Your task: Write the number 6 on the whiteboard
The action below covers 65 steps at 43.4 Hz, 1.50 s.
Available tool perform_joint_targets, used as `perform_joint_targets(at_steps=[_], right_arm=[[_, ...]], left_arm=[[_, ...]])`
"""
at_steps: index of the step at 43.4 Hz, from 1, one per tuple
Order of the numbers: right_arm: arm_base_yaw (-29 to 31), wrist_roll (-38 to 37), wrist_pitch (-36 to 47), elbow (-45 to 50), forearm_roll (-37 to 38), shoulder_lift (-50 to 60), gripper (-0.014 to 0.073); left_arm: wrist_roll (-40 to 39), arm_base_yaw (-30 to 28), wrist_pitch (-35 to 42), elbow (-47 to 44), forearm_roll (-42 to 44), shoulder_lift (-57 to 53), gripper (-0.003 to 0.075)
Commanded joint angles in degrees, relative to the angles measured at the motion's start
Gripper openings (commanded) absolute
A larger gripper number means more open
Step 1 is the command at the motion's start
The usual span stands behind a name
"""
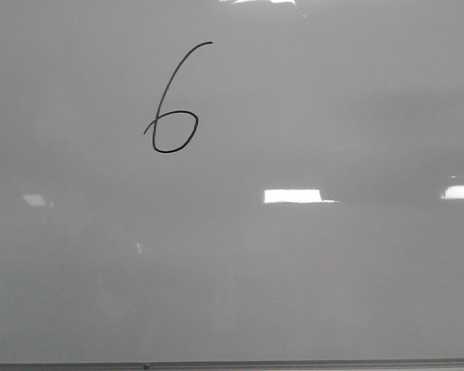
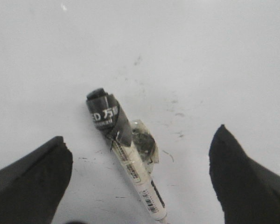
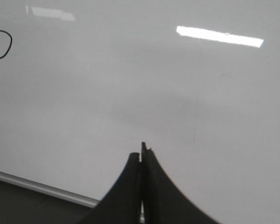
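Observation:
The whiteboard point(image 1: 309, 294) fills the front view, glossy pale grey. A thin black number 6 point(image 1: 172, 100) is drawn on its upper left; its loop shows at the edge of the right wrist view point(image 3: 0, 44). No gripper shows in the front view. My left gripper point(image 2: 140, 179) is open over a white surface, its black fingers point(image 2: 30, 182) wide apart either side of a white marker pen point(image 2: 126, 154) with black tape at its capped end, which lies flat and untouched. My right gripper point(image 3: 141, 156) is shut and empty above the whiteboard point(image 3: 177, 93).
The board's thin grey frame edge point(image 1: 232, 365) runs along the near side and also shows in the right wrist view point(image 3: 42, 188). Bright light reflections point(image 1: 292, 195) lie on the board. A crumpled bit of clear film point(image 2: 143, 139) lies beside the pen.

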<state>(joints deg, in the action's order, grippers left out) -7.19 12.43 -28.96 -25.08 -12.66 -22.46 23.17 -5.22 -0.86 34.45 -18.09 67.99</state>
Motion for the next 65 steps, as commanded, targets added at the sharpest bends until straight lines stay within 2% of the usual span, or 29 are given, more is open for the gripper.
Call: perform_joint_targets(at_steps=[1,10,25,36,65], right_arm=[[0.3,0.0,5.3,-1.3,-0.4,2.3,-0.0069],[0.3,0.0,9.6,1.2,-0.4,9.5,-0.0069],[0.3,0.0,9.2,2.4,-0.4,16.4,-0.0069],[0.3,0.0,9.1,2.4,-0.4,16.4,-0.0069],[0.3,0.0,9.1,2.4,-0.4,16.4,-0.0069]], left_arm=[[-0.1,0.3,-1.1,1.5,0.0,-8.2,0.0494],[-0.1,0.3,-7.2,-0.9,0.0,-25.0,0.0246],[-0.1,0.3,-13.3,-10.1,0.0,-51.8,-0.0018],[-0.1,0.3,-13.8,-11.2,0.0,-61.6,-0.002],[-0.1,0.3,-13.9,-11.2,-0.1,-61.7,-0.002]])
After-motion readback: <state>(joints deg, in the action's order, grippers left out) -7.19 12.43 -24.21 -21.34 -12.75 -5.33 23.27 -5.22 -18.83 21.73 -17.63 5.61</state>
